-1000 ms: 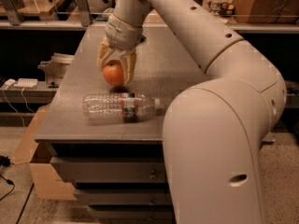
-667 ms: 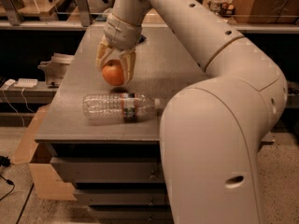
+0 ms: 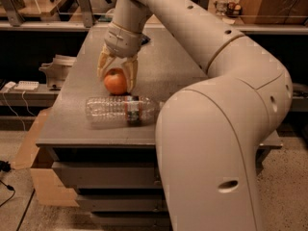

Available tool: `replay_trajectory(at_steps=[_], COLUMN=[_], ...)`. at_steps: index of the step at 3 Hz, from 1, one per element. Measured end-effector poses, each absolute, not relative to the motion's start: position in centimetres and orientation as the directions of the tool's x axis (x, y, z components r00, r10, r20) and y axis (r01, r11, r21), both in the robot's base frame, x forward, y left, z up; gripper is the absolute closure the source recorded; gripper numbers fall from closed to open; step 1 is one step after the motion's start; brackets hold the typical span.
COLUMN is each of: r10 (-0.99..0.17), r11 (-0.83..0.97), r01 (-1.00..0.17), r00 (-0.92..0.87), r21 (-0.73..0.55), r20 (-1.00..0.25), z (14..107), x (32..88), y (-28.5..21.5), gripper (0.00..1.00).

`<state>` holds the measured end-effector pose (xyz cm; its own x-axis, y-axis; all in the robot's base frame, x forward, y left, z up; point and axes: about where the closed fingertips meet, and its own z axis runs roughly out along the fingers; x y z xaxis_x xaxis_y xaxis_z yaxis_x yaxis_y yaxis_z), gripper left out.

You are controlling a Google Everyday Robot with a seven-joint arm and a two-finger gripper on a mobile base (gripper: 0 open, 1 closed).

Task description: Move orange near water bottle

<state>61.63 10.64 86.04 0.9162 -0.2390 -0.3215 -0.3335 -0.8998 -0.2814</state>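
The orange (image 3: 115, 83) sits low on the grey table top (image 3: 168, 66), at or just above its surface, a little behind the water bottle. The water bottle (image 3: 118, 110) lies on its side near the table's front edge, clear and ribbed with a dark label band; its cap end is hidden behind my arm. My gripper (image 3: 116, 79) reaches down from above, with one finger on each side of the orange, closed on it.
My large arm (image 3: 211, 129) covers the right part of the table. Drawers (image 3: 101, 174) sit under the table top. A cardboard box (image 3: 36, 148) stands on the floor at the left. A shelf with small objects (image 3: 38, 83) lies beyond the left edge.
The gripper with the orange has moved slightly down and towards the bottle. The bottle has not moved.
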Motion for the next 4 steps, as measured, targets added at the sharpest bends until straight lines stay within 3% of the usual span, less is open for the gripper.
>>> replay_trajectory(at_steps=[2,4], r10=[-0.236,-0.232], r11=[-0.907,-0.912], r01=[-0.327,-0.321], r00=[0.917,0.917], r21=[-0.266,-0.257], r20=[-0.321,-0.323], z=[85.84,85.68], x=[61.29,61.15], y=[10.14,10.01], gripper=[1.0,0.6])
